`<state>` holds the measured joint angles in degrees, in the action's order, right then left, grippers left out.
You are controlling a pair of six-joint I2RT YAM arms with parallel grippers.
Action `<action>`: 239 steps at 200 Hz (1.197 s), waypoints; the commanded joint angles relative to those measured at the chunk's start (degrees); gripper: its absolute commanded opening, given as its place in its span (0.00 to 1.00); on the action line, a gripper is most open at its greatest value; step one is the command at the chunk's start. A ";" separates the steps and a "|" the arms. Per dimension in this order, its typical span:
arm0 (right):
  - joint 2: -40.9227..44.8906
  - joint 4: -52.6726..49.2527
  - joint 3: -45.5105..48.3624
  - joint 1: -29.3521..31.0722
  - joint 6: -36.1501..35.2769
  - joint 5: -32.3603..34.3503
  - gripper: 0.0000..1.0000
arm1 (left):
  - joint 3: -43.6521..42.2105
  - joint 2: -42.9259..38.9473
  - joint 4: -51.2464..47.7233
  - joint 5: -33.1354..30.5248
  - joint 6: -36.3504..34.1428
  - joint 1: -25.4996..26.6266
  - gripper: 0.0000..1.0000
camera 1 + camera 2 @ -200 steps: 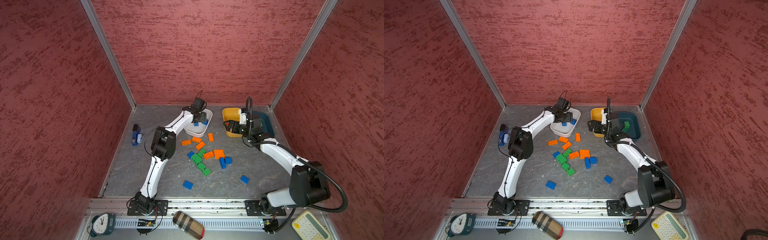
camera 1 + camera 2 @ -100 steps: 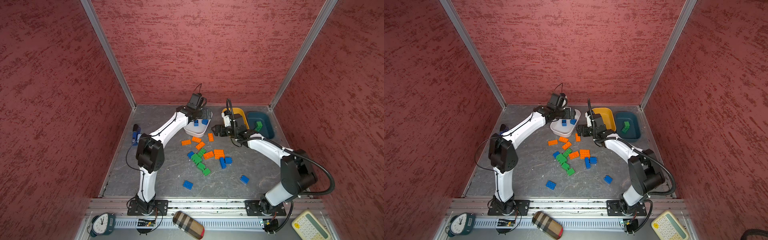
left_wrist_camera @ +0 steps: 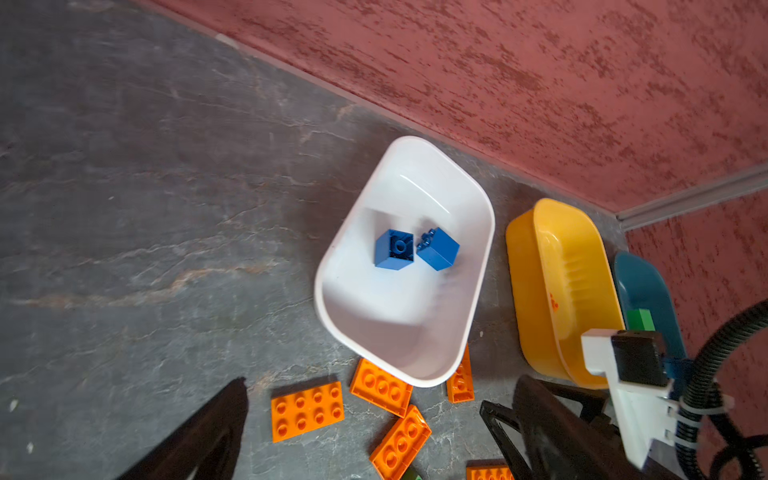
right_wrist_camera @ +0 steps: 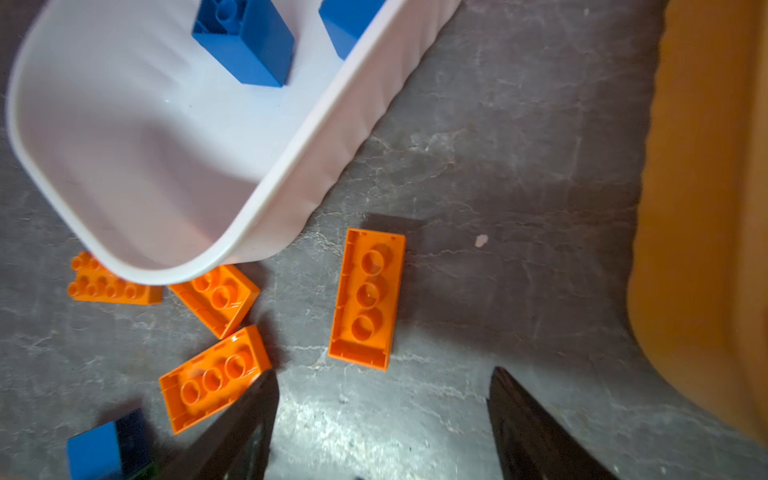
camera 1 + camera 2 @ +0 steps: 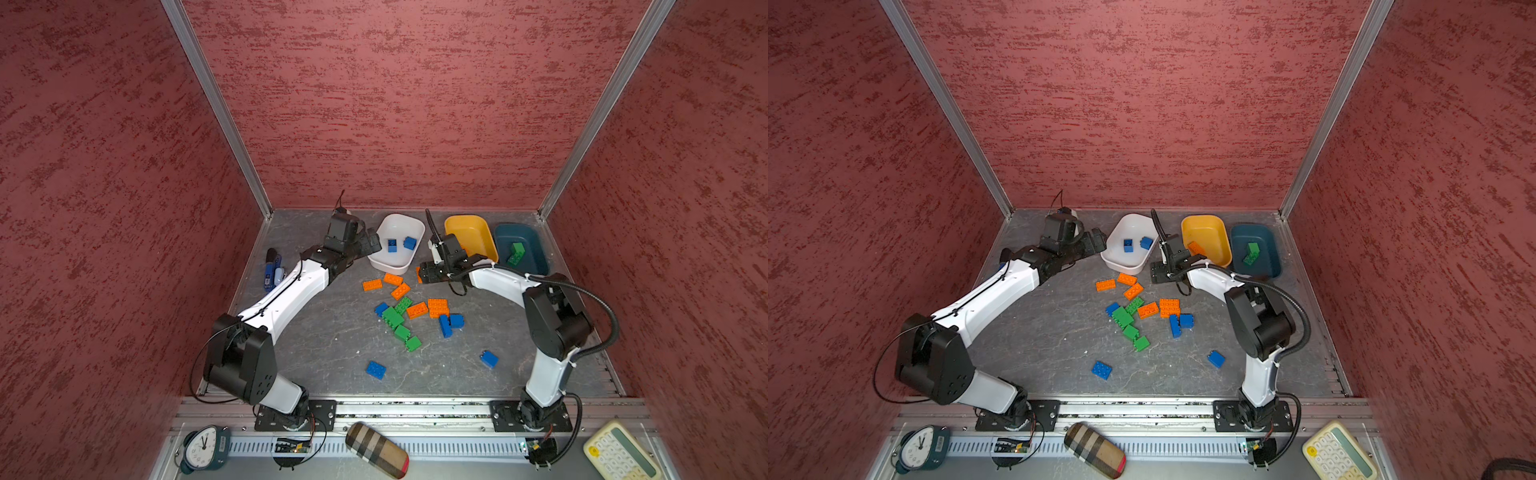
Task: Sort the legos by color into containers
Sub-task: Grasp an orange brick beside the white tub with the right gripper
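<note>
Legos litter the surface; right gripper, open and empty, hovers by an orange brick to grab it; left gripper also open, empty.

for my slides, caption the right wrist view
Open right gripper facing an upside-down orange brick beside the white tub of blue bricks

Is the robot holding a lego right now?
Nothing is held. The left gripper and right gripper have empty fingers; an orange brick lies before the right one.

place: lab robot cell | evidence: red panel walls, aluminium mounting rail, slate-grey tabletop
</note>
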<state>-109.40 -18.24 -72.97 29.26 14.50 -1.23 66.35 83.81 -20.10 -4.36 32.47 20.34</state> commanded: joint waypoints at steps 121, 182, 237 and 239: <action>-11.35 -5.86 -8.85 3.97 -0.71 11.90 0.48 | -8.93 -3.51 -0.38 -2.42 7.95 -4.63 0.99; -6.44 -3.04 -3.86 4.03 -1.93 13.46 0.24 | -7.83 -1.57 -0.21 -1.33 8.14 -4.43 0.99; 6.82 3.19 3.05 3.97 -8.45 13.43 0.19 | -6.61 0.55 0.92 0.27 8.23 -3.74 1.00; 7.34 3.42 3.30 3.97 -8.70 13.58 0.19 | -6.55 0.67 0.93 0.30 8.22 -3.66 1.00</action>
<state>-108.38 -19.57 -70.11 33.15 10.22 10.46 57.91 83.64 -20.45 -4.97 40.49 16.05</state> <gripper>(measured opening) 0.337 0.995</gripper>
